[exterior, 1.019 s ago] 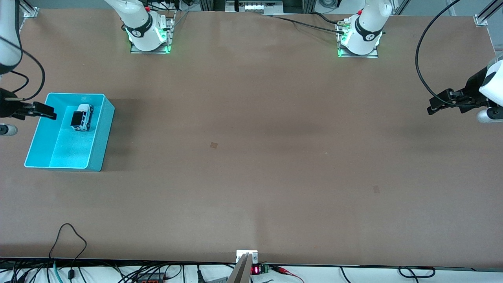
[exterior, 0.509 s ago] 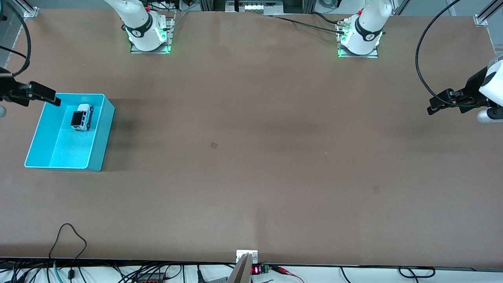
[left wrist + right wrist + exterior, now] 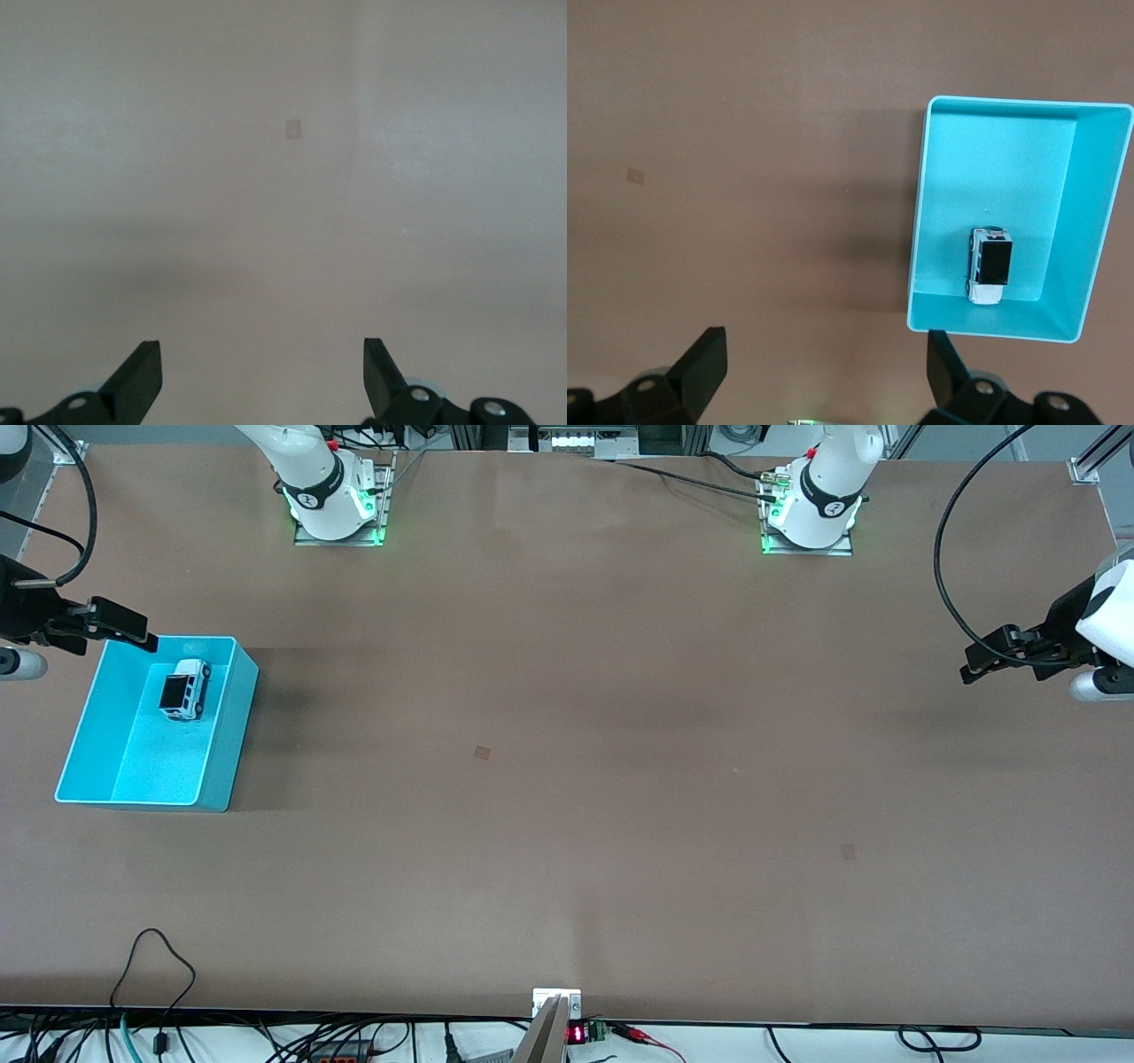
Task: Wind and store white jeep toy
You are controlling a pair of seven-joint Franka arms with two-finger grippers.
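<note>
Bin [image 3: 235,726] open-topped, only white jeep toy [image 3: 184,689] inside by farther wall; right gripper [image 3: 124,627] over farther rim corner, 4 walls limit side access.

a wide brown table [image 3: 567,779] fills the room's middle, evenly lit with soft shadow bands. black cables [image 3: 159,965] loop along its near edge, beside a small red display [image 3: 577,1034].

The right gripper [image 3: 133,631] hangs in the air at the right arm's end of the table, jaws spread wide and empty (its fingers [image 3: 700,363] well apart). The left gripper [image 3: 979,666] hangs at the left arm's end, likewise spread, holding nothing.
</note>
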